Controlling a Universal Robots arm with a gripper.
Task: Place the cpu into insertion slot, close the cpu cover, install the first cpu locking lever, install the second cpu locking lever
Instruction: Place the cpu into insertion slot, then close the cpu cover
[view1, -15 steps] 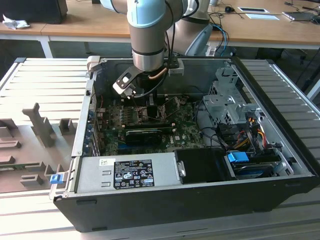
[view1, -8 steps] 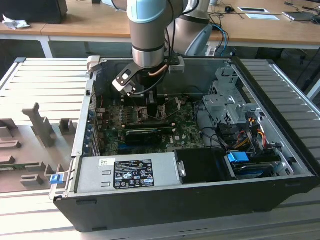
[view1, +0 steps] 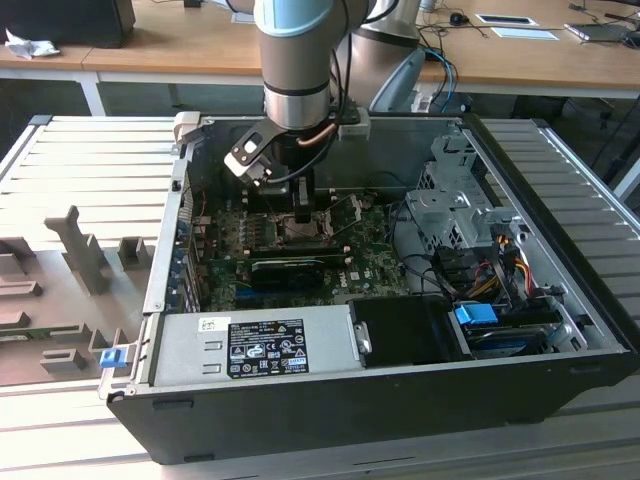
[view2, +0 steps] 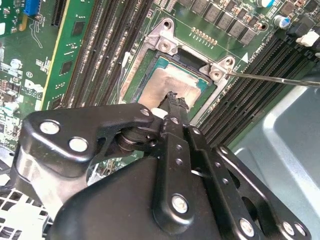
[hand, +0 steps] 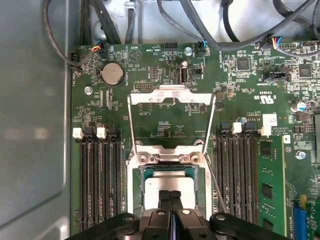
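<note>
Inside an open computer case (view1: 400, 405), the gripper (hand: 170, 193) hangs low over the green circuit board (hand: 170, 125). Its fingers are pressed together, tips down at the chip (hand: 155, 186). The chip lies in the socket (hand: 131, 185), and the cover plate (hand: 172, 94) is flipped back, open.

arm (view1: 296, 60) points straight down, gripper (hand: 170, 193) fingers closed together.
</note>
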